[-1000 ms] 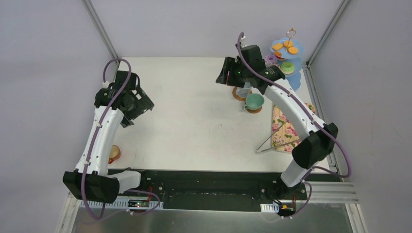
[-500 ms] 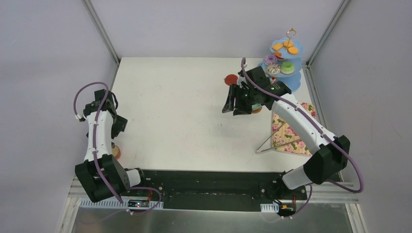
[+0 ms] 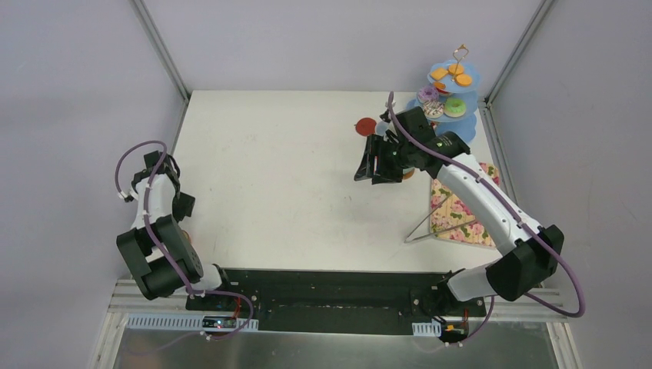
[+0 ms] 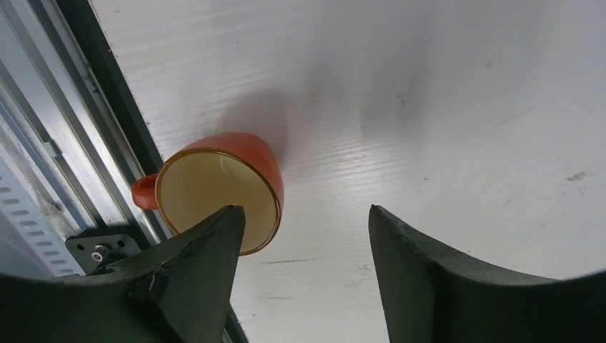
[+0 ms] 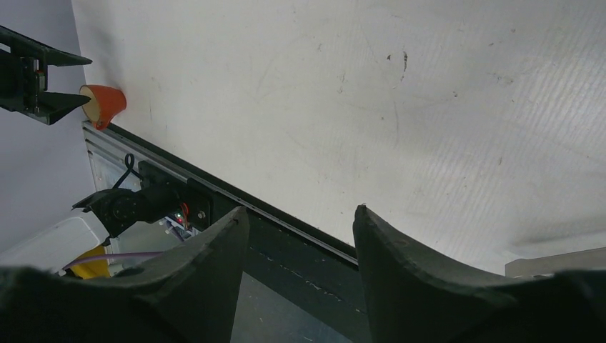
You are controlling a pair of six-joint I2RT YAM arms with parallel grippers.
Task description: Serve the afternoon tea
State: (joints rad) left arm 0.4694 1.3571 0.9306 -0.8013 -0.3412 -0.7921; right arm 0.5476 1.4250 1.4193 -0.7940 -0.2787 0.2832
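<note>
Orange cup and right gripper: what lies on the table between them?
Nothing. In the right wrist view, only bare white table stretches from the right gripper to the orange cup at the far corner.

A broad stretch of bare desk lies between the two arms, open to a pass from either side. At the near left corner the cup stands just beside the rail, which closes off that side. The left claw hangs spread over it. Far right, the stand, coaster, tray and tongs crowd the desk, with the right arm above them.
</note>
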